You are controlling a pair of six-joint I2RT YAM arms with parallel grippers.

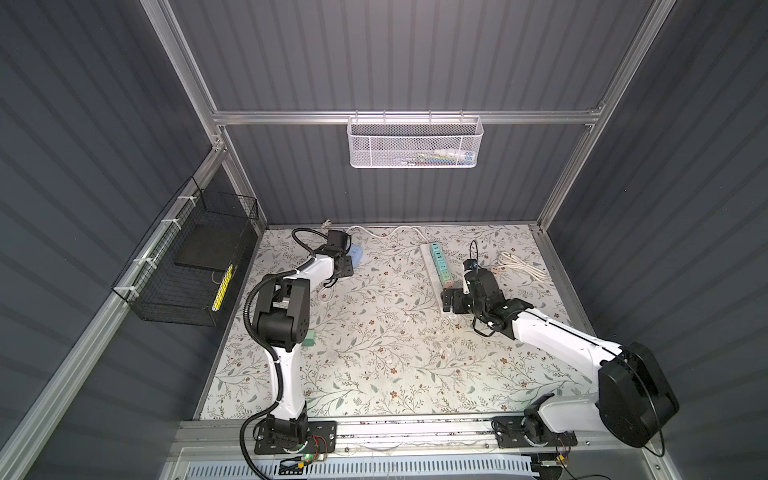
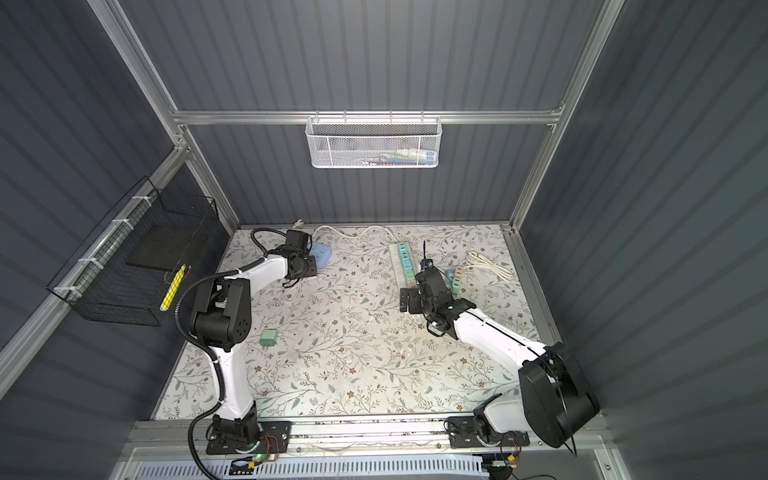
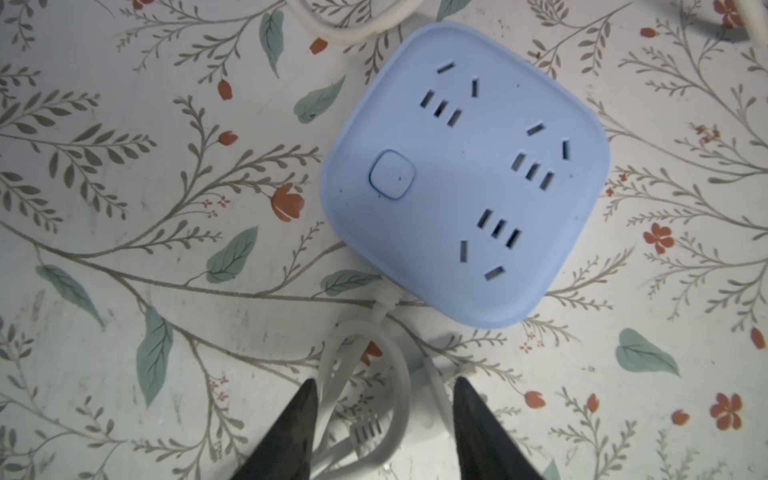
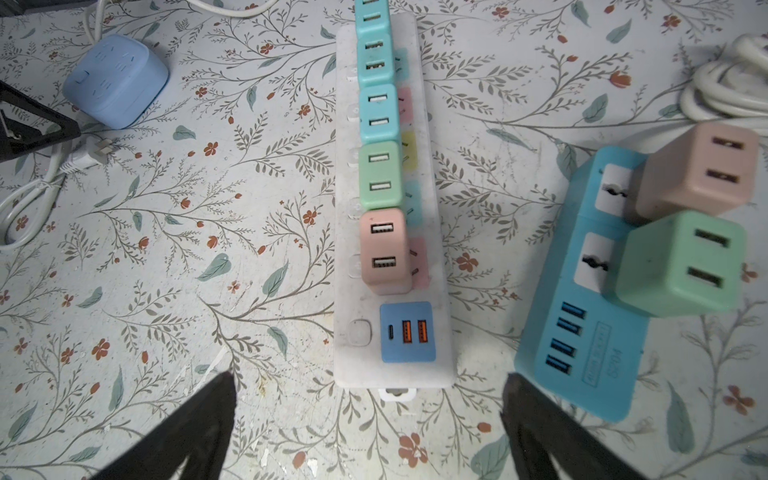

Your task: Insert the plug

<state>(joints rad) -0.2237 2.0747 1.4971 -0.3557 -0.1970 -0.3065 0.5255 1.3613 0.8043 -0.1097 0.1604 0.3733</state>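
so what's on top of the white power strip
In a row, plugged in: teal chargers, a green charger, a pink charger, then a bare blue USB panel. The sockets beneath them are mostly hidden.

In both top views light falls from above: the table is bright and evenly lit, the walls stay dim, and each arm throws only a short, soft shadow beneath it. Straight frame rails lean outward toward the edges, a wide-lens effect. Fine detail is soft, and what lies in the mesh basket is smeared. In the left wrist view the socket block ahead of the left gripper is fairly sharp, with a faint shadow over part of its face. The fingers are black and blurred. Ahead of the right gripper the strip is a soft greyish white and clear, and the picture's edges soften.
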